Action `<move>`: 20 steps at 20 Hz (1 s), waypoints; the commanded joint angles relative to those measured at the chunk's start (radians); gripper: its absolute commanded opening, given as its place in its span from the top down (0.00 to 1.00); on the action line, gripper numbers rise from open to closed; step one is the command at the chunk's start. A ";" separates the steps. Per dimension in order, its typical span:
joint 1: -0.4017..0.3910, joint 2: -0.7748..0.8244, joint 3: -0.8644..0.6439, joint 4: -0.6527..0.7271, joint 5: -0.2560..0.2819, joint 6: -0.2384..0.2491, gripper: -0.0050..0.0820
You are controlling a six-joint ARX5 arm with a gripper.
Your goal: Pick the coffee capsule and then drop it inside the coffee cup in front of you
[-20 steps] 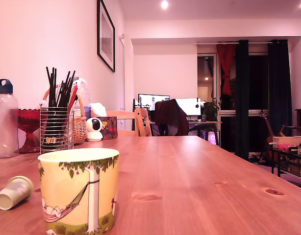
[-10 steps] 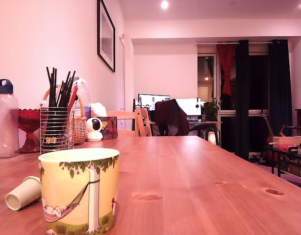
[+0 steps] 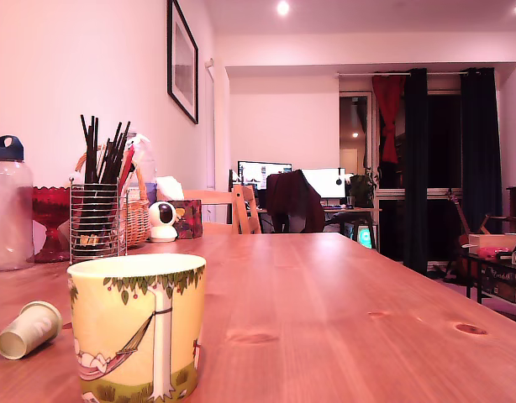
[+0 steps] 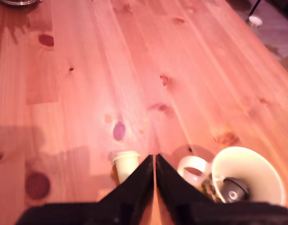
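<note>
The coffee cup (image 3: pixel 136 327), a yellow mug with a white tree and a hammock, stands upright at the front of the exterior view's left. The coffee capsule (image 3: pixel 27 330) lies on its side on the wooden table just to the cup's left in that view, apart from it. The wrist view shows my gripper (image 4: pixel 154 157) shut above the table, its black fingertips meeting with nothing between them. There the capsule (image 4: pixel 125 164) sits right beside one finger, and the cup (image 4: pixel 249 164) with its handle is on the other side. A dark round object lies inside the cup. My gripper does not appear in the exterior view.
Along the wall on the exterior view's left stand a water bottle (image 3: pixel 10 206), a red bowl (image 3: pixel 50 214), a wire-mesh holder of black sticks (image 3: pixel 97 220), a basket (image 3: pixel 139 220) and a white round gadget (image 3: pixel 162 221). A wooden chair (image 3: pixel 233 210) is at the table's far end.
The capsule rolled toward the cup half a second ago, then back away to about where it lay a second ago. The cup has barely shifted.
</note>
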 commanded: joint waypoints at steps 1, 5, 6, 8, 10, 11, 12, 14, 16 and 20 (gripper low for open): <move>0.003 0.004 -0.059 0.024 -0.009 -0.006 0.87; 0.003 0.004 -0.081 0.034 -0.008 -0.006 0.66; 0.003 0.004 -0.081 0.033 -0.008 -0.006 0.54; 0.003 0.005 -0.081 0.036 -0.008 -0.006 0.32; 0.003 0.005 -0.081 0.045 -0.008 -0.004 0.30; 0.003 0.005 -0.081 0.045 -0.008 -0.005 0.30; 0.003 0.005 -0.081 0.043 -0.008 -0.005 0.30; 0.003 0.005 -0.081 0.044 -0.008 -0.005 0.30; 0.003 0.008 -0.082 0.048 -0.007 -0.005 0.30; 0.002 0.011 -0.103 0.086 -0.003 0.051 0.31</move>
